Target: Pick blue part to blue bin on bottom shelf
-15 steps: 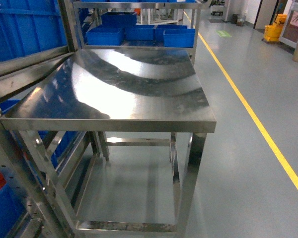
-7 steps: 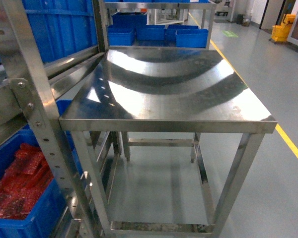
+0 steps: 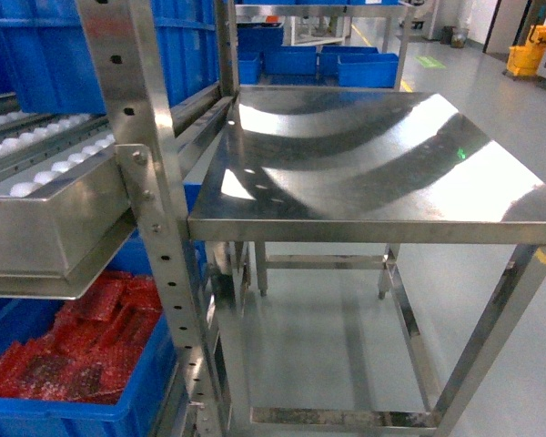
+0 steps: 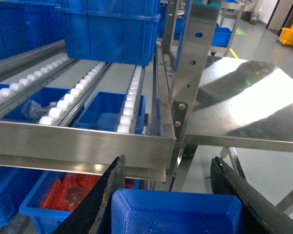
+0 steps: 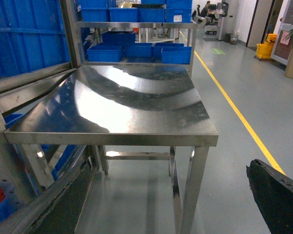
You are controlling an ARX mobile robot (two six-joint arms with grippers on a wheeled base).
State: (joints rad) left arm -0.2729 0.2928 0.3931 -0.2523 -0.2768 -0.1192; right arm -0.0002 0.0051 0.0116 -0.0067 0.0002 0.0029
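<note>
In the left wrist view the blue part, a blocky blue piece with a raised rim, sits between the two black fingers of my left gripper, which is shut on it. An open, smooth-walled blue bin shows through the white rollers, one level below them. The bottom shelf itself is hidden under the crates and the roller level. My right gripper is open over the floor by the steel table, with nothing between its fingers. Neither gripper shows in the head view.
The rack's roller level carries large ribbed blue crates. Below it is a blue crate of red bubble-wrap packets. A rack post stands beside the steel table. More blue crates stand behind the table. A yellow floor line runs on the right.
The head view has swung left. The table slid to the right, and the rack post, roller level and red-packet crate have come into view.
</note>
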